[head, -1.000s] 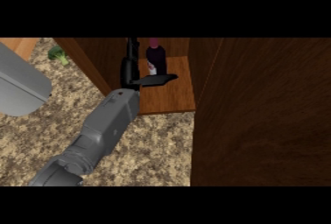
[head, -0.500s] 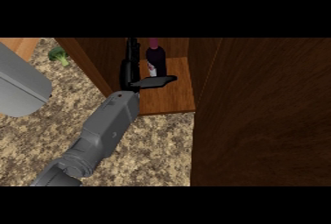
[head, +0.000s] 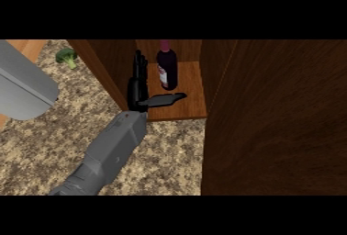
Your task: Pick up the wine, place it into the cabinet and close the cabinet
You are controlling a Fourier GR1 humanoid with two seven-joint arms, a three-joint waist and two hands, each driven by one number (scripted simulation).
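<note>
Wooden cabinet [head: 183, 108] shelf: upright wine [head: 166, 69] beside open right hand [head: 141, 85] (fingers straight).

A speckled beige and brown stone counter [head: 41, 151] fills the lower left. A grey rounded object [head: 24, 82] sits at the left edge, and a green broccoli floret [head: 66, 56] lies near the top, beside a strip of orange wood [head: 27, 44].

1 cam only: head view, steep down onto counter [head: 41, 151], close range.
</note>
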